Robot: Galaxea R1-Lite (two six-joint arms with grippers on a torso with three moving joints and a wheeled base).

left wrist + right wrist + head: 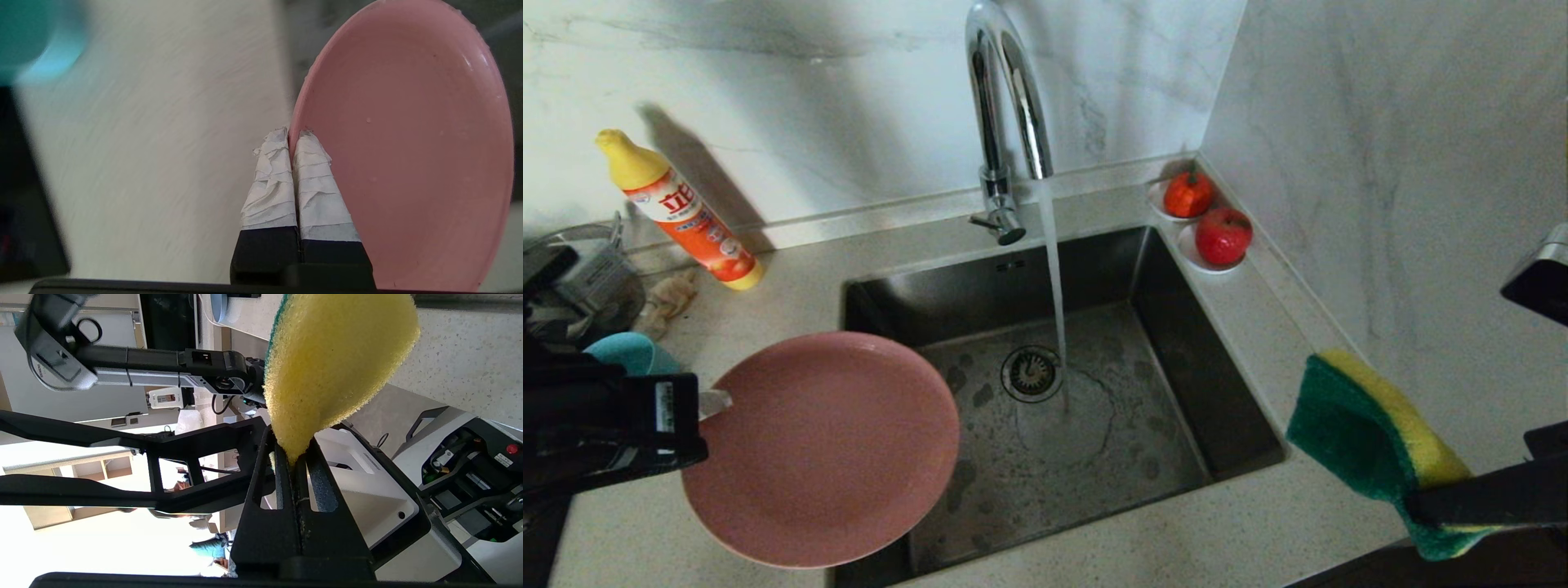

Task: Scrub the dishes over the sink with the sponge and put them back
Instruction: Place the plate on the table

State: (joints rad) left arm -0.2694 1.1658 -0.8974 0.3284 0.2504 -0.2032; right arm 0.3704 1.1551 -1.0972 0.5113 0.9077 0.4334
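My left gripper (719, 402) is shut on the rim of the pink plate (825, 445), which hangs nearly level over the sink's (1094, 425) near left corner and the counter beside it. In the left wrist view the taped fingers (316, 179) pinch the plate (412, 143) edge. A teal bowl (625, 351) sits on the counter behind the left arm. At the right, above the counter, my right gripper (1417, 498) is shut on the yellow and green sponge (1372, 441); the foam (331, 371) is squeezed between its black jaws. Water runs from the tap (1005, 106). The spoon is out of view.
An orange detergent bottle (682, 212) leans against the back wall at left, with a beige rag (670, 298) and a glass pot (592, 273) nearby. Two white saucers with red fruit (1209, 220) stand at the sink's back right corner. A wall closes the right side.
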